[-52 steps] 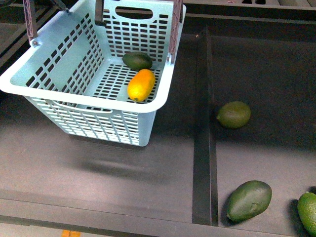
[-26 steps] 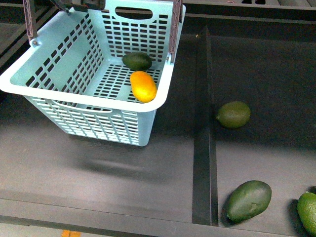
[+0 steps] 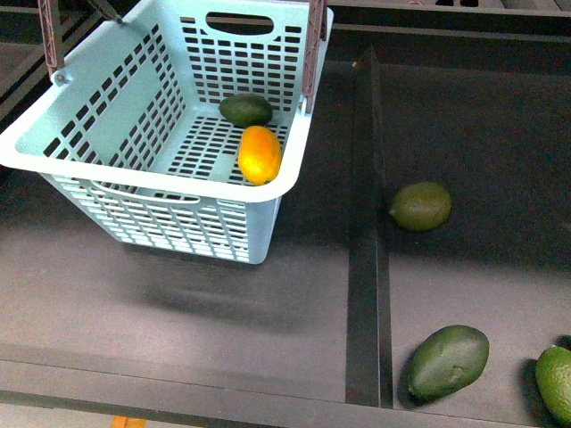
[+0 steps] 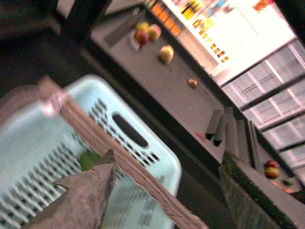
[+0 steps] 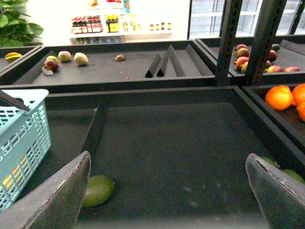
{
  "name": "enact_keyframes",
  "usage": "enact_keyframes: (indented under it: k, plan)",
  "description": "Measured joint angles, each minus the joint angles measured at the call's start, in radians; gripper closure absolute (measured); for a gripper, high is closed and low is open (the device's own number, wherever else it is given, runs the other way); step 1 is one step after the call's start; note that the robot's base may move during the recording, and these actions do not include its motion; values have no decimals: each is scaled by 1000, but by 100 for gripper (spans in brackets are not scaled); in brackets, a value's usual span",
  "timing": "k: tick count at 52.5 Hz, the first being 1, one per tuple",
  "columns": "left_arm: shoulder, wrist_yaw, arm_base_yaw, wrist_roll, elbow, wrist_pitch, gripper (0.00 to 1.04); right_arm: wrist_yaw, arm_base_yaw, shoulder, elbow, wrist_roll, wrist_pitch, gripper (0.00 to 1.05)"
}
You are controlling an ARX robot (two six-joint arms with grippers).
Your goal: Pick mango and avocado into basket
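Observation:
The light teal basket point(image 3: 134, 201) stands at the upper left of the front view with both brown handles point(image 3: 310, 49) raised. The yellow-orange mango point(image 3: 260, 154) and the dark green avocado point(image 3: 246, 110) lie on its floor near the right wall. Neither gripper shows in the front view. My left gripper point(image 4: 167, 198) is open above the basket point(image 4: 157, 164). One brown handle point(image 4: 95, 136) runs between its fingers, and a patch of green avocado point(image 4: 88, 160) shows below. My right gripper point(image 5: 167, 195) is open and empty over the dark tray.
A paler green avocado point(image 3: 420, 206) lies right of the raised divider point(image 3: 364, 223) and also shows in the right wrist view point(image 5: 97, 189). A dark green avocado point(image 3: 449, 360) and a bright green fruit point(image 3: 555, 382) lie at the front right. Oranges point(image 5: 286, 98) fill a bin further right.
The mango has rolled from slanted to more upright, toward the basket's right wall. The dark gripper part at the basket's far rim has moved up out of the front view.

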Motion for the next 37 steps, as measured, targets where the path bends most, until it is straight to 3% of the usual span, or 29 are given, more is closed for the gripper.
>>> enact_keyframes:
  k: [2, 5, 11, 15, 35, 37]
  plan:
    - [-58, 12, 24, 200, -110, 148, 51, 0, 0, 0, 0, 0, 0, 9]
    - [-124, 29, 54, 410, -215, 253, 62, 0, 0, 0, 0, 0, 0, 9]
    - [-215, 61, 94, 570, -368, 317, 82, -1, 0, 0, 0, 0, 0, 9]
    - [-281, 100, 118, 632, -491, 344, 101, -1, 0, 0, 0, 0, 0, 9]
    - [-617, 193, 217, 664, -801, 320, 102, -1, 0, 0, 0, 0, 0, 9]
    - [-661, 252, 256, 665, -825, 298, 102, -1, 0, 0, 0, 0, 0, 9]
